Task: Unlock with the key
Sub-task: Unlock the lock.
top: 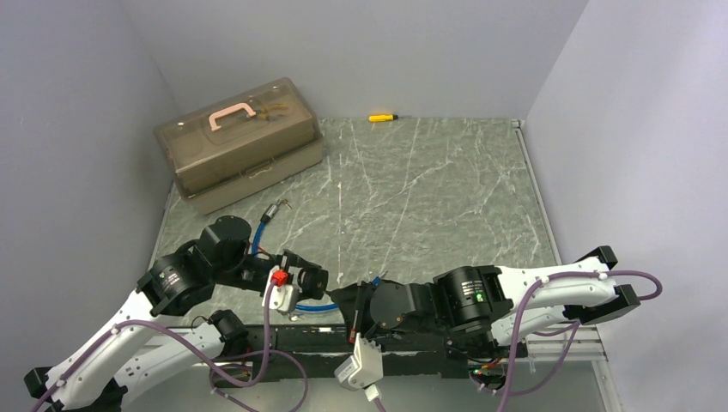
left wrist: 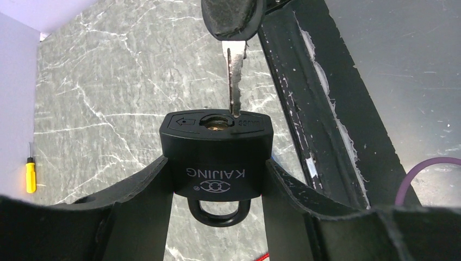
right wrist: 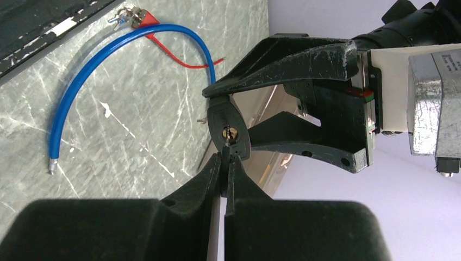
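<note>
**Clerk:** Item one, the lock?

**Keeper:** Black padlock [left wrist: 216, 163], maker's mark KAIJING. It is clamped by its sides in the left gripper [top: 311, 280], held above the near edge of the marble-pattern table [left wrist: 108, 81]. Its keyway [left wrist: 216, 123] faces the other arm and its shackle [left wrist: 219, 213] is closed.

**Clerk:** Item two?

**Keeper:** Silver key [left wrist: 234, 76], black head. It is pinched in the right gripper [right wrist: 224, 168], whose jaws stand almost together. The blade tip touches the lock face at the keyway's edge; whether it has entered cannot be told.

**Clerk:** Step in hand?

**Keeper:** Insertion, by the look of it. Nothing has been turned yet.

**Clerk:** Next requirement?

**Keeper:** Probably a small sideways correction to centre the blade on the slot. After that, a straight push to full depth, then a twist while the left gripper keeps the body steady.

**Clerk:** Sundries?

**Keeper:** One blue cable [right wrist: 108, 60], lying loose on the table.
</note>
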### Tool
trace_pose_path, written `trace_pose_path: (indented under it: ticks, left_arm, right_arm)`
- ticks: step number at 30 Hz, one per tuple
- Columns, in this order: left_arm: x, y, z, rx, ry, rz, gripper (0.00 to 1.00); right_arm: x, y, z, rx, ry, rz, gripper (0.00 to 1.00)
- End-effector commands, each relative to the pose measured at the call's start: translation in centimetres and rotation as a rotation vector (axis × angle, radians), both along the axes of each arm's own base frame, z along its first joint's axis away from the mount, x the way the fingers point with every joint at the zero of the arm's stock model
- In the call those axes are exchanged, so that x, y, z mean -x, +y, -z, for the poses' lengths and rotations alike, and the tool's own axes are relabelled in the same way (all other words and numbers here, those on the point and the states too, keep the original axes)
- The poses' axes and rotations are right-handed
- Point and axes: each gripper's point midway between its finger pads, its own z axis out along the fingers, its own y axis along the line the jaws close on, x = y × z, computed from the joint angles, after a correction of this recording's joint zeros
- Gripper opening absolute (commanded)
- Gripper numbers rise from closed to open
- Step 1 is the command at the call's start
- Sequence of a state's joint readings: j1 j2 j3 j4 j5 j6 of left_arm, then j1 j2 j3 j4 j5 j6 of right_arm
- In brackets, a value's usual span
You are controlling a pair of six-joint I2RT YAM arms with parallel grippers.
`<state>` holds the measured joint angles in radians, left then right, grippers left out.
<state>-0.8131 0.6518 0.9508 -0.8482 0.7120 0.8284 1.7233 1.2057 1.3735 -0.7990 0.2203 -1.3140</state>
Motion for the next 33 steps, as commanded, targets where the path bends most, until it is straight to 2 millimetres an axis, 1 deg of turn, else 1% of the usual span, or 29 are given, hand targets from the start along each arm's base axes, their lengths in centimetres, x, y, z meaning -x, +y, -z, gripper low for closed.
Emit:
trace_pose_path:
  ticks: [1,11,21,33]
  left_arm:
    - [0.8,-0.4,-3.7,0.108,-0.094,0.066,0.0]
    - [1.2,-0.6,-4.5,0.129,-0.105,0.089,0.0]
    - [1.5,-0.6,-4.5,0.135,-0.106,0.107,0.0]
    - [1.7,-0.6,-4.6,0.139,-0.107,0.113,0.0]
  right_arm:
    - [-0.2,0.6,-1.3,-0.047,-0.037,-0.002,0.0]
    - [-0.4,0.7,-1.1,-0.04,-0.047,0.004,0.0]
    - [-1.2,0.9,-0.9,-0.041,-0.073,0.021,0.0]
    - [-1.1,1.3,0.2,-0.015,-0.067,0.014,0.0]
